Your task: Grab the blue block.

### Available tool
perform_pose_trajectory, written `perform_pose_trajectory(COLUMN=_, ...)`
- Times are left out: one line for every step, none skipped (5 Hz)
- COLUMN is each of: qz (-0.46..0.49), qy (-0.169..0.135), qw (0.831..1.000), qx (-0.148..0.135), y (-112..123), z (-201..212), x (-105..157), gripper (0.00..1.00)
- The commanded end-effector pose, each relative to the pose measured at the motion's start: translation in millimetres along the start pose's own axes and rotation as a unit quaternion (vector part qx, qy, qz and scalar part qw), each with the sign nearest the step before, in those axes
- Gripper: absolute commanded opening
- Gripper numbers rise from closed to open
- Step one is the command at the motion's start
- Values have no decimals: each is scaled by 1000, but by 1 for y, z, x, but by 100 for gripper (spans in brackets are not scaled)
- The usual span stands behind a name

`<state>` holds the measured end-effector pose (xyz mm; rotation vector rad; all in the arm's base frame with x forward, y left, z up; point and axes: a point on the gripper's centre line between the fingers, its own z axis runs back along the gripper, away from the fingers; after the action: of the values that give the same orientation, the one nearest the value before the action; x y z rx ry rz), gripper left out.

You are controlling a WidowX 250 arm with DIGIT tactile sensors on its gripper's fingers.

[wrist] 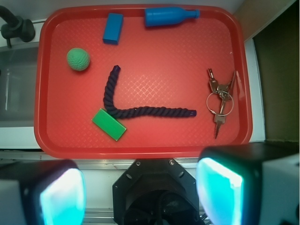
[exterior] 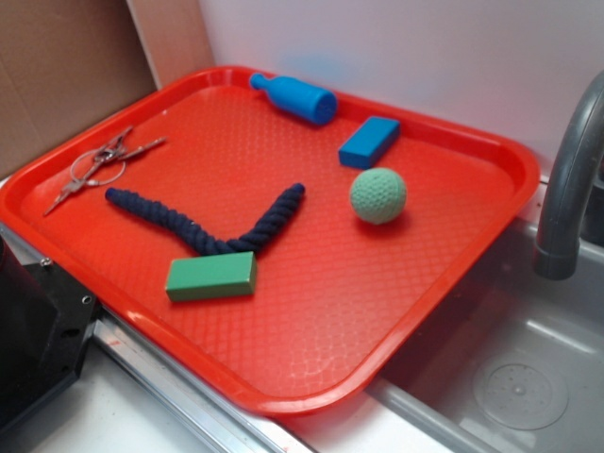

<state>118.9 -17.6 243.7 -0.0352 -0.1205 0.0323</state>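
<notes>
Teal-glowing pads of the gripper (wrist: 140, 197) are showing at the bottom of the wrist view, standing wide apart with nothing between them, hanging high over the near edge of the red tray (wrist: 140, 150). Gripper is not showing in the exterior view.

Blue block (wrist: 113, 28) is lying at the far side of the tray from the gripper, up and a little left in the wrist view, well apart from the pads. It is resting flat, touching nothing. Its long axis is running roughly away from the gripper toward the far rim, tilting slightly; in the exterior view (exterior: 369, 142) it is slanting toward the upper right. Judging from this, the reach is needing to go forward across the whole tray, then down, pads closing across the short sides.

Moving outward: dark rope (wrist: 136, 105) and green block (wrist: 108, 124) are sitting between gripper and target, the green one being closest. Green ball (wrist: 78, 59) is lying left of the blue block, near but apart. Blue bottle shape (wrist: 168, 16) is lying just right of the block along the far rim, a likely mix-up. Keys (wrist: 220, 101) are lying on the right side. Sink (exterior: 510, 368) is sitting beside the tray.
</notes>
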Motion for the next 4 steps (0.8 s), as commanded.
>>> perform_pose_trajectory(qz=0, qy=0, qw=1000, qx=0, y=0, z=0, x=0, gripper=100)
perform_pose_trajectory(qz=44, qy=29, qw=998, qx=34, y=-3, z=-54, x=32, gripper=100)
perform_pose_trajectory(qz=88, qy=4, qw=996, qx=-4, y=-9, z=-91, x=74, gripper=100)
perform_pose_trajectory(qz=109, qy=2, qw=994, qx=-3, y=-21, z=-126, x=116, gripper=100)
